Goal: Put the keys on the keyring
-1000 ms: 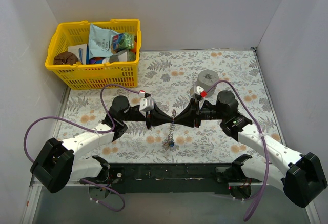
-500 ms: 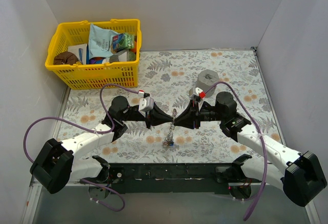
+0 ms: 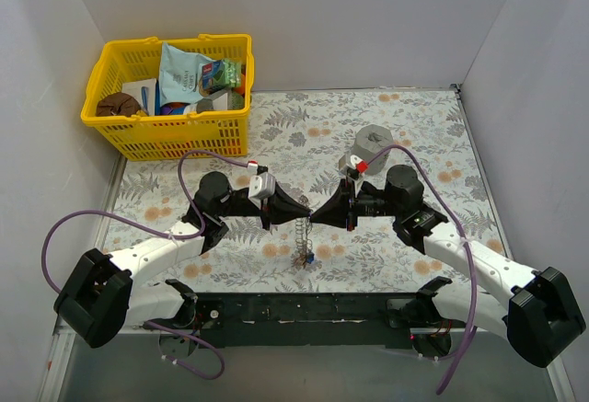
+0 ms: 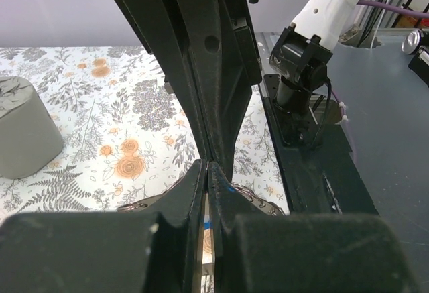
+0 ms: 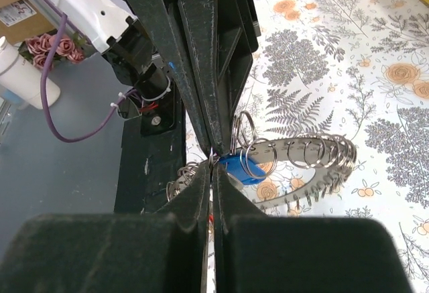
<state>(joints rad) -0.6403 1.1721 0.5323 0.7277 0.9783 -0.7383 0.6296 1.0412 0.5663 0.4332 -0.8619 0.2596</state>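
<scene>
Over a flowered bench (image 3: 414, 135), the left tool (image 3: 305, 211) and right tool (image 3: 317, 213) meet tip to tip, both pressed together, the left pinching a dangling keyring (image 3: 303, 236) with 1 blue key (image 3: 312, 257) by its lower end.

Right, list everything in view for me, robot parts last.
basket: one, yellow, far left corner, holding packets and a carton
cylinder: one, grey, right of centre on the table
tablecloth: one, floral, covering the table
keyring: one, silvery coil, hanging where the two gripper tips meet
blue key: one clearly seen, on the keyring; any others too small to tell
left gripper: black, shut on the keyring
right gripper: black, shut on the keyring, tip against the left's
</scene>
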